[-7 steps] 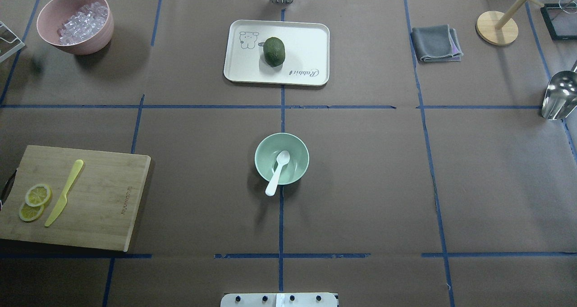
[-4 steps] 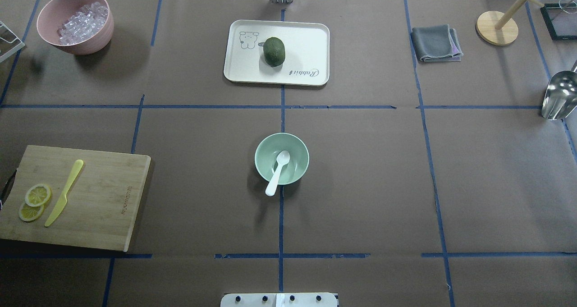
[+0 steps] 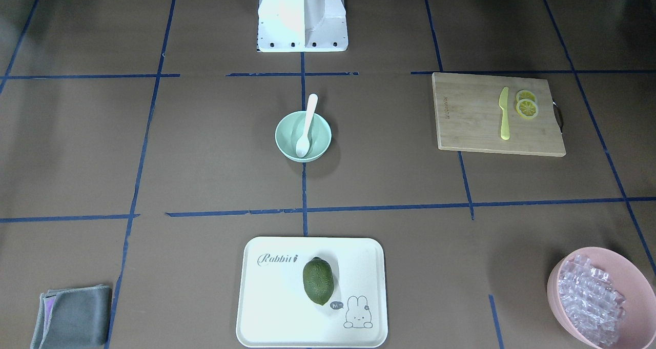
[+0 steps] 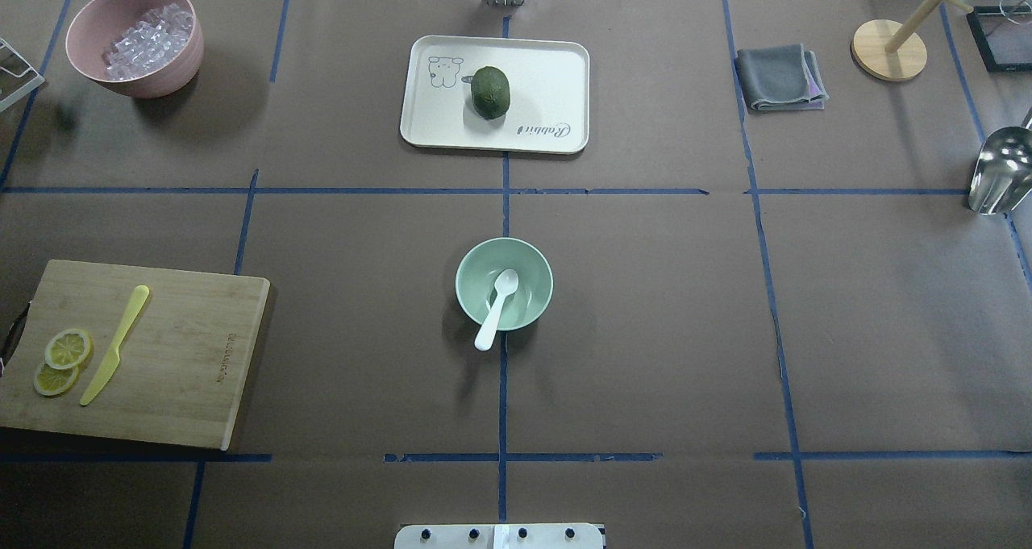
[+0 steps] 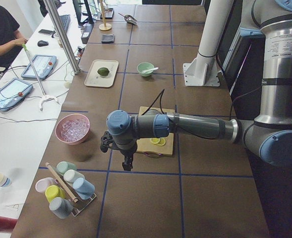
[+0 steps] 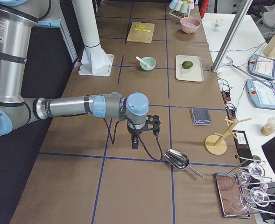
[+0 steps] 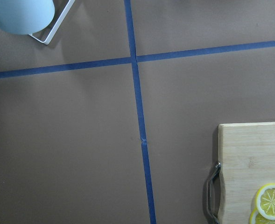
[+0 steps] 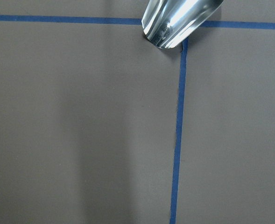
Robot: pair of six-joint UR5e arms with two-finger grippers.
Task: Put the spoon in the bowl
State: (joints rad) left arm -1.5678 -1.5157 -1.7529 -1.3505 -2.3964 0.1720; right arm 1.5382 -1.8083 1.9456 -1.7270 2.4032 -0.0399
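Note:
The white plastic spoon [image 4: 497, 307] lies in the mint-green bowl [image 4: 466, 265] at the table's middle, scoop end inside and handle over the near rim. Both also show in the front-facing view: the spoon [image 3: 307, 125] and the bowl [image 3: 285, 138]. My left gripper [image 5: 127, 162] hangs over the table's left end beside the cutting board, far from the bowl. My right gripper [image 6: 135, 142] hangs over the right end near the metal scoop. Each shows only in a side view, so I cannot tell whether it is open or shut.
A wooden cutting board [image 4: 177, 355] holds a yellow knife [image 4: 114, 343] and lemon slices [image 4: 60, 361]. A pink bowl [image 4: 81, 25] of clear cubes, a white tray [image 4: 540, 73] with a green fruit [image 4: 490, 92], a grey cloth [image 4: 778, 77] and a metal scoop [image 4: 1000, 170] lie around.

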